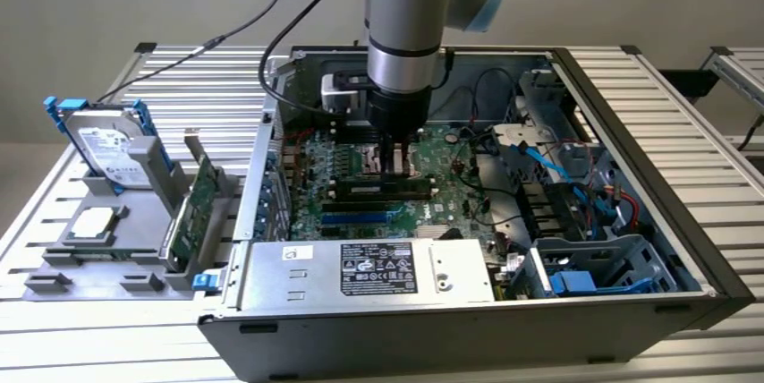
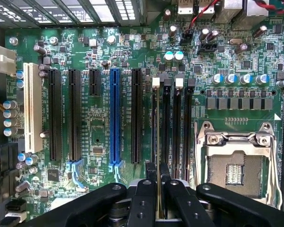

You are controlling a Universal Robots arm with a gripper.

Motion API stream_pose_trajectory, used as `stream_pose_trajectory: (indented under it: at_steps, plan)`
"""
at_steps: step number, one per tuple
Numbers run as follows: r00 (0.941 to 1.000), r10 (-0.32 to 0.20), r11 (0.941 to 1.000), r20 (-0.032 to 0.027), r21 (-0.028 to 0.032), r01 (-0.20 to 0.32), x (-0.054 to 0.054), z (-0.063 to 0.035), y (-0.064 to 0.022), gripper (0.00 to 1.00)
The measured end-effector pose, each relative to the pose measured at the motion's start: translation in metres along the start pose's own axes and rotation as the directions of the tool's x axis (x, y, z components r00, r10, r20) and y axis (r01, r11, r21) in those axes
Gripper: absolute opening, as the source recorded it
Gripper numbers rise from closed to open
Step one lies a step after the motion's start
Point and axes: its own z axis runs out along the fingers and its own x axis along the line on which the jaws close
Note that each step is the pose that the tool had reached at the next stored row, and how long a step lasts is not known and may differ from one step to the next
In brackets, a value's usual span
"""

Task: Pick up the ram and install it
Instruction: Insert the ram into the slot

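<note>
In the wrist view the ram (image 2: 157, 127) appears edge-on as a thin green-gold strip, standing over the first of the long black memory slots (image 2: 175, 127) beside the CPU socket (image 2: 234, 165). My gripper (image 2: 157, 177) is shut on the ram, a black finger (image 2: 149, 189) pressing each face. Whether the stick rests in the slot or hovers just above it I cannot tell. In the exterior view the gripper (image 1: 395, 152) reaches straight down into the open computer case (image 1: 668, 222), low over the motherboard (image 1: 346, 208).
Cables (image 1: 543, 155) and a drive cage (image 1: 597, 267) crowd the case toward the exterior view's right. The power supply (image 1: 370, 271) lies along the near wall. Outside the case, a grey holder (image 1: 89, 262) carries a hard drive (image 1: 107, 146) and a green expansion card (image 1: 197, 208).
</note>
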Motion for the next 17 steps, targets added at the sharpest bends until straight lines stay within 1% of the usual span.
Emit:
stream_pose_trajectory:
  at_steps: [1,3,4,6,7,8,10,16,17]
  plan:
    - [1.0000,0.000,1.0000,-0.0002,0.0001,0.000,0.000,0.0001,0.0000,0.15]
    - [1.0000,0.000,1.0000,-0.0006,0.0002,0.000,0.000,0.0001,0.0000,0.27]
    - [1.0000,0.000,1.0000,-0.0006,0.0002,0.000,0.000,0.0001,0.0000,0.27]
    - [1.0000,0.000,1.0000,-0.0006,0.0002,0.000,0.000,-0.0006,0.0000,0.39]
    - [1.0000,0.000,1.0000,-0.0006,0.0002,0.000,0.000,-0.0014,0.0000,0.39]
    - [1.0000,0.000,1.0000,-0.0006,0.0001,0.000,0.000,-0.0029,0.0001,0.45]
    - [1.0000,0.000,1.0000,-0.0007,-0.0014,0.000,0.000,-0.0081,0.0003,0.45]
    - [1.0000,0.000,1.0000,-0.0007,-0.0034,0.000,0.002,-0.0330,0.0010,0.45]
    - [1.0000,0.000,1.0000,-0.0007,-0.0035,0.000,0.002,-0.0355,0.0011,0.45]
